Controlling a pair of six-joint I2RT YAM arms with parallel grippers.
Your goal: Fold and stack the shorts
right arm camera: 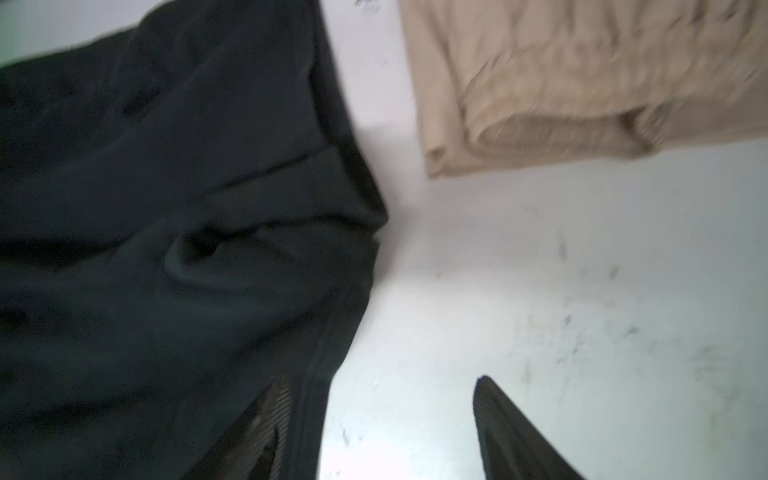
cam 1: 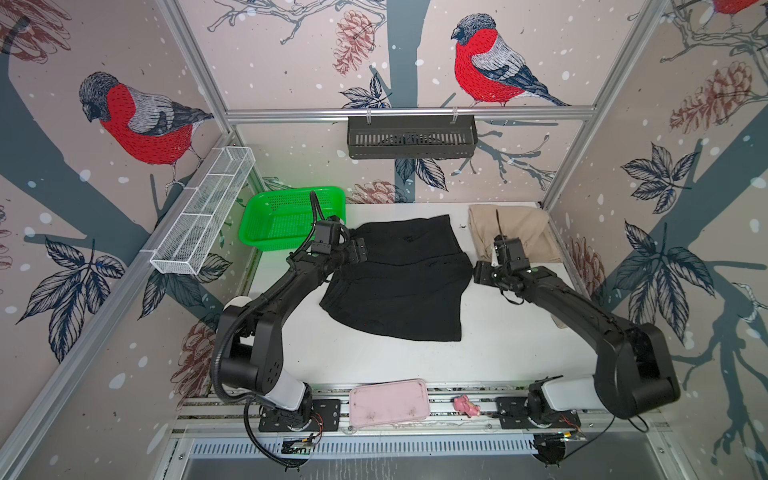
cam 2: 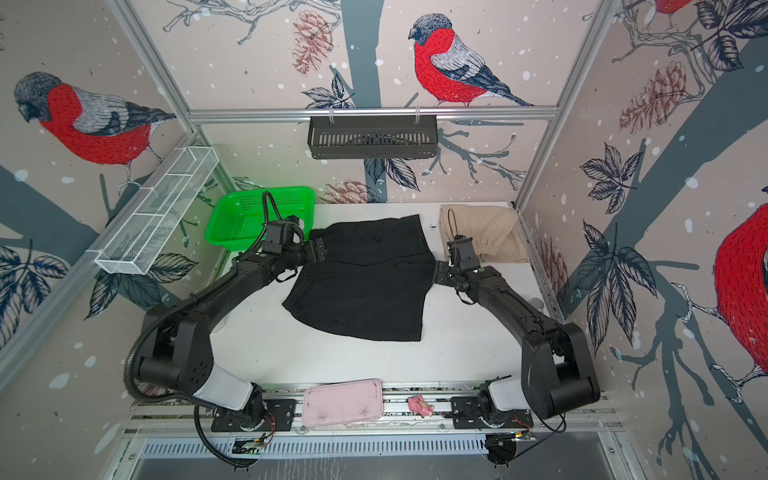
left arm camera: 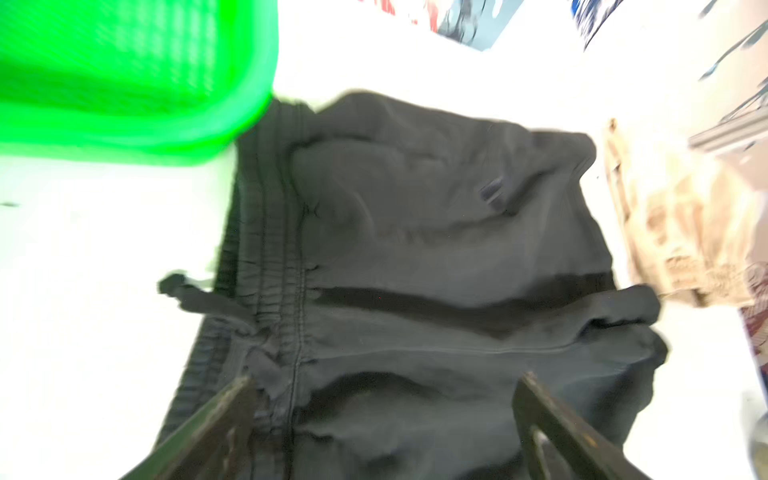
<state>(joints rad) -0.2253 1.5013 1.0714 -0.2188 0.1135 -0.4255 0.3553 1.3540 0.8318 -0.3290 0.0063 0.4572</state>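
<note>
The black shorts [cam 1: 399, 282] [cam 2: 365, 282] lie spread in the middle of the white table [cam 1: 498, 332], waistband to the left, one leg lapping over the other. My left gripper [cam 1: 359, 251] [left arm camera: 386, 378] hovers open over the waistband end, with cloth [left arm camera: 436, 249] under its spread fingers. At the right hem my right gripper [cam 1: 482, 272] [right arm camera: 384, 379] stands open: one finger over the black cloth [right arm camera: 166, 208], the other over bare table, nothing held. The beige shorts [cam 1: 523, 232] [right arm camera: 582, 75] lie folded in the back right corner.
A green basket [cam 1: 286, 216] stands at the back left, touching the black waistband. A white wire rack [cam 1: 203, 216] hangs on the left wall and a black basket [cam 1: 411, 137] on the back wall. A pink tray [cam 1: 388, 403] and a pink rag [cam 1: 467, 406] lie on the front rail.
</note>
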